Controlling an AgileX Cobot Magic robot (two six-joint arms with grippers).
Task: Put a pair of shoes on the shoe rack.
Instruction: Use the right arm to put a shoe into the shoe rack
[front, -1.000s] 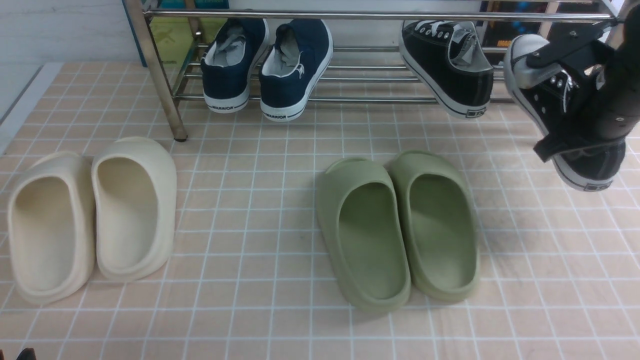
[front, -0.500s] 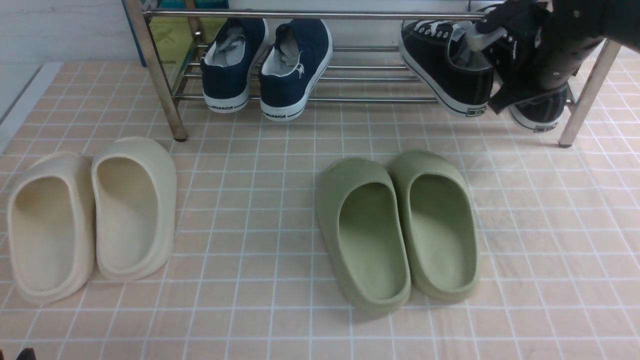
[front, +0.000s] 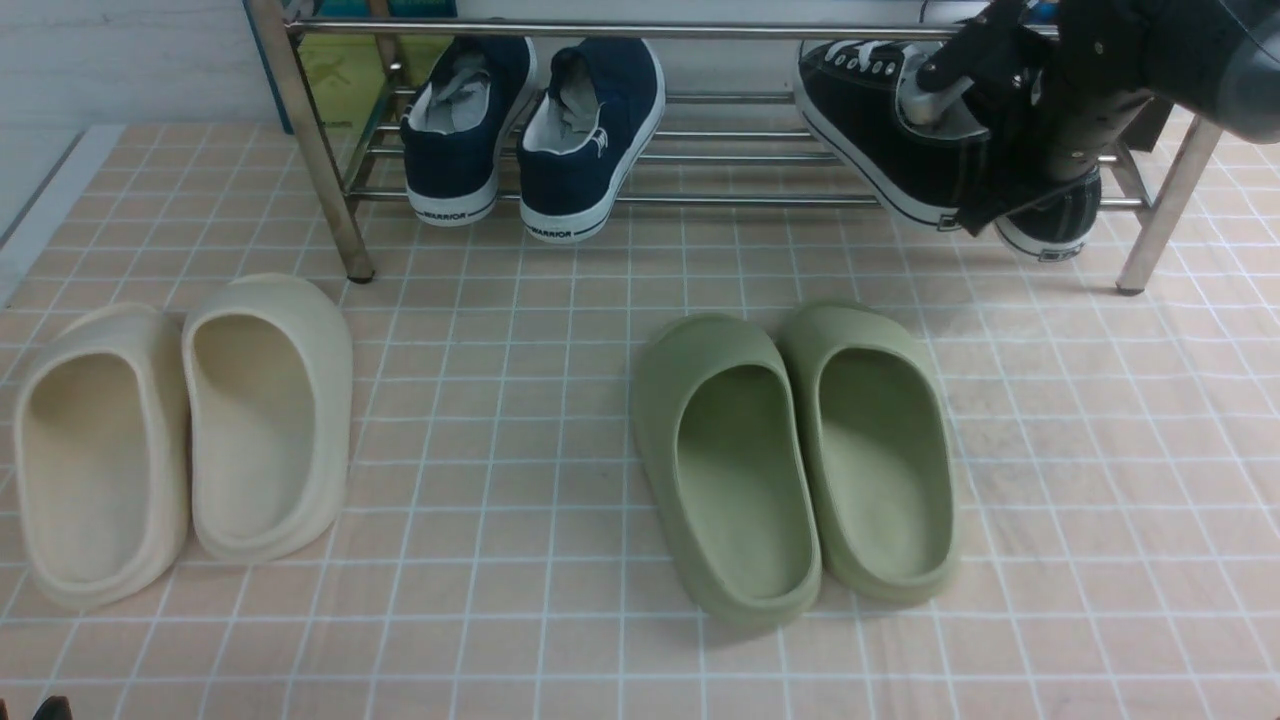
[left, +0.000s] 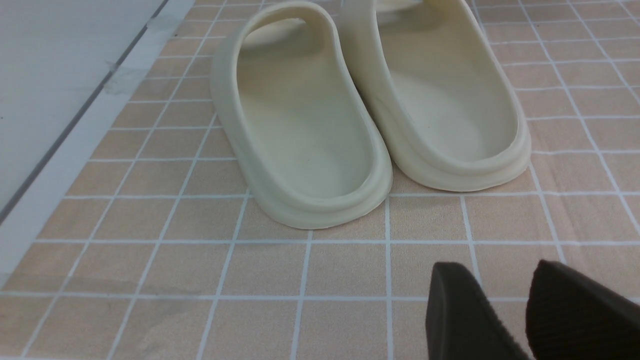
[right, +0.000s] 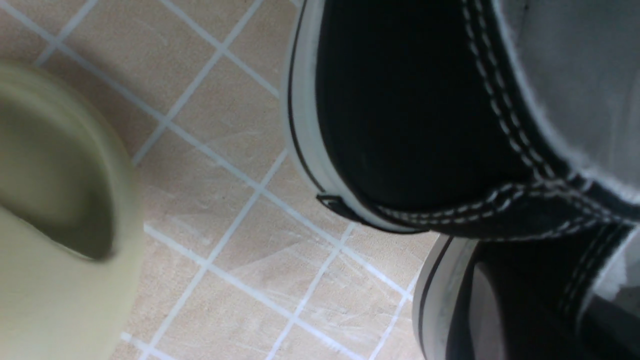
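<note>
Front view: the wide chrome-steel tube-rail shoe rack (front: 700, 30) spans the far edge of the peach tiled floor (front: 520, 400), from 11 o'clock to 2 o'clock. One black canvas low-top lace-up sneaker with a white striped sole (front: 880, 130) rests on the rack rails at 1 o'clock, heel toward the camera. The second black canvas sneaker (front: 1055, 215) sits at 2 o'clock, just beside the first, with its heel overhanging the front rail. Whether its sole bears on the rails cannot be determined.

The right gripper (front: 990, 130) is clamped on this second sneaker, its black fingers across the shoe's heel part. The exact contact points are hidden by the arm. In the right wrist view the two black heels stand just beside each other above the tiles.

A pair of navy slip-on sneakers marked WARRIOR (front: 590, 130) occupies the rack rails between 11 and 12 o'clock. A pair of green foam slides (front: 730, 460) lies on the floor at 5 o'clock, and a pair of cream foam slides (front: 270, 410) at 8 o'clock.

In the left wrist view, the left gripper (left: 522, 320) is low over the tiles near the heels of the cream slides. Its fingertips are parted by a narrow gap and hold nothing.
</note>
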